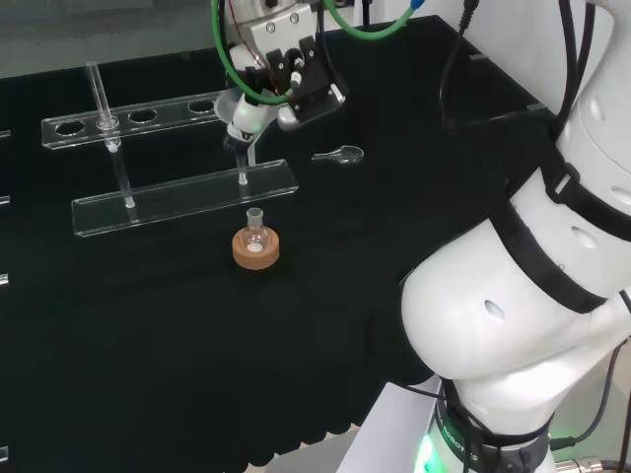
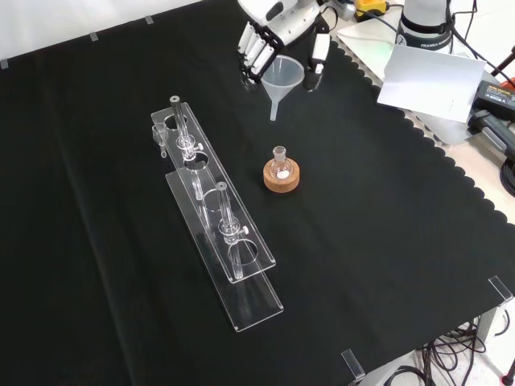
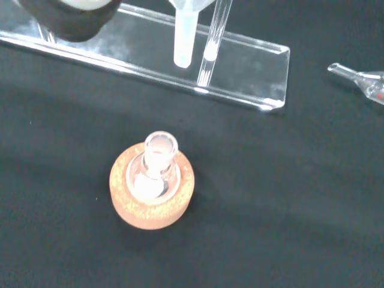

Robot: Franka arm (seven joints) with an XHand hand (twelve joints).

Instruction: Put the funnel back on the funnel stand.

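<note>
The hand (image 2: 278,32) is shut on a translucent funnel (image 2: 283,76), holding it by the cone with the stem pointing down, off the cloth. In the head view the hand (image 1: 286,74) and funnel (image 1: 246,116) hang over the right end of the clear acrylic funnel stand (image 1: 187,200), whose upper shelf (image 1: 138,118) has a row of holes. The front view shows the stand (image 2: 213,213) to the left of the funnel. In the wrist view the funnel stem (image 3: 183,36) hangs beside a stand post (image 3: 213,42), above the stand base (image 3: 240,66).
A small round flask on a cork ring (image 1: 255,246) stands just in front of the stand (image 2: 281,173) (image 3: 154,174). A small clear glass piece (image 1: 340,155) lies on the cloth to the right in the head view. Papers and gear (image 2: 434,80) sit beyond the cloth's edge.
</note>
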